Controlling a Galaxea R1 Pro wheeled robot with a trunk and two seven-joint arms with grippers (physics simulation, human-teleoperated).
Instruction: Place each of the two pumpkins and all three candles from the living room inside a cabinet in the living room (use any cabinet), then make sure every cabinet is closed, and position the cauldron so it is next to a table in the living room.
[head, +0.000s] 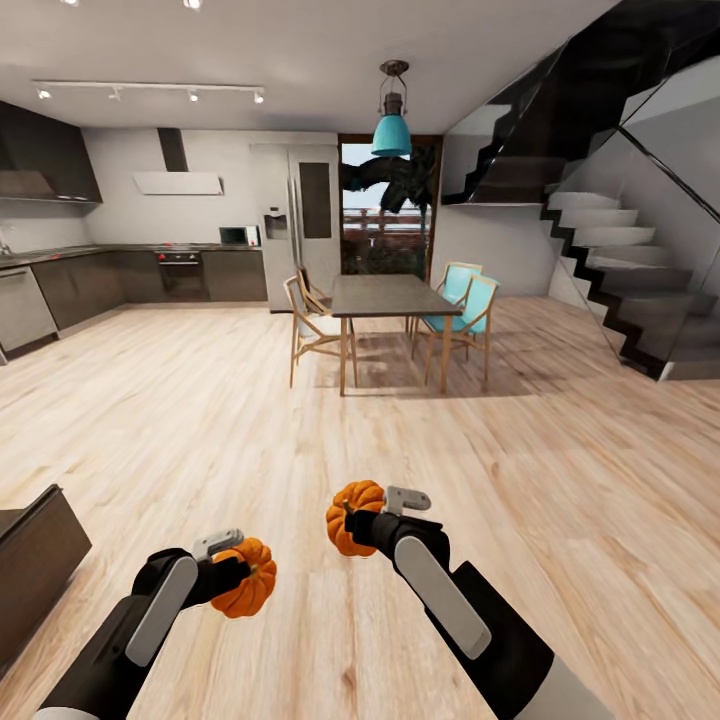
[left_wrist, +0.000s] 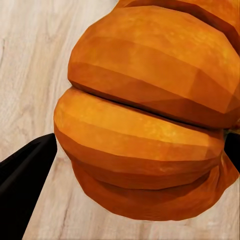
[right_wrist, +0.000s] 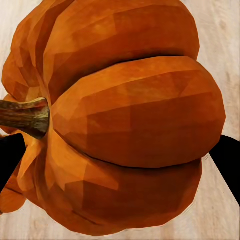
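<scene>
Both pumpkins ride in the air above the light plank floor (head: 300, 420), well short of the dining table (head: 392, 296) that stands ahead with its chairs. The left end effector (head: 238, 578) is clamped on the left pumpkin (head: 246, 590), whose ribbed orange side sits between the black fingers (left_wrist: 22, 175) in the left wrist view. The right end effector (head: 352, 522) is clamped on the right pumpkin (head: 352, 516), with its brown stem (right_wrist: 25, 116) pointing sideways in the right wrist view, and a dark cabinet corner (head: 35, 560) shows to the left of the left arm.

Dark cabinet (head: 35, 560) cut off at head view's left edge; staircase (head: 620, 250) cropped right.
</scene>
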